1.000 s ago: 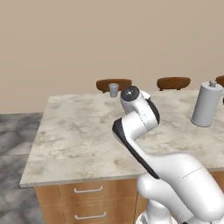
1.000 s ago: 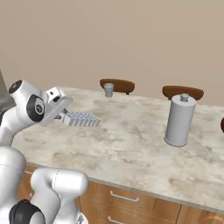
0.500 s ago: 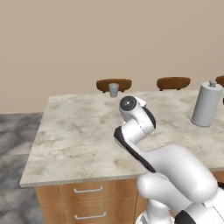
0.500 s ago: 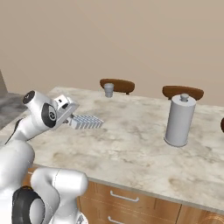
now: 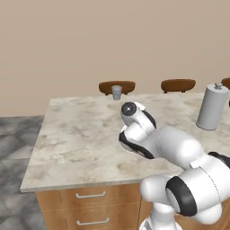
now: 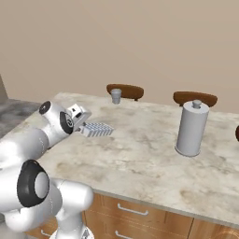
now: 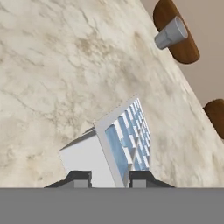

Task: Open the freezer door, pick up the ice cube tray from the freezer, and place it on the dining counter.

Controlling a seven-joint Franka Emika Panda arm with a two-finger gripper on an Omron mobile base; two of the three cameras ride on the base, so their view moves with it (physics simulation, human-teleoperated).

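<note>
1. End effector [image 7: 108,178] closed narrowly on the near edge of the ice cube tray [image 7: 114,148], one dark fingertip on each side of the tray's rim in the hand view.
2. Tray gripped at one short end, projecting forward from the end effector [image 6: 82,125]; pale-blue cell grid visible on one face, plain white on the adjoining side.
3. Tray [image 6: 96,129] seen in the right base view low over the counter [image 6: 140,158], extending away from the end effector toward the counter's middle; contact with the stone cannot be told.
4. Tray tilted in the hand view, grid face turned to one side rather than flat toward the camera.
5. Counter [image 5: 76,143] beneath and ahead of the end effector: beige marbled stone over wooden drawers [image 5: 90,209] with silver handles.
6. Small grey cup [image 6: 116,96] well beyond the end effector, near the far edge of the counter; same cup [image 7: 171,33] at the upper part of the hand view.
7. Tall grey canister [image 6: 191,129] with a knobbed lid upright on the counter, well apart from the end effector, off to its right.
8. Brown stool seats [image 6: 125,91] behind the counter's far edge, past the cup.
9. Arm's wrist [image 5: 134,117] over the counter's middle in the left base view, tray hidden behind it there.
</note>
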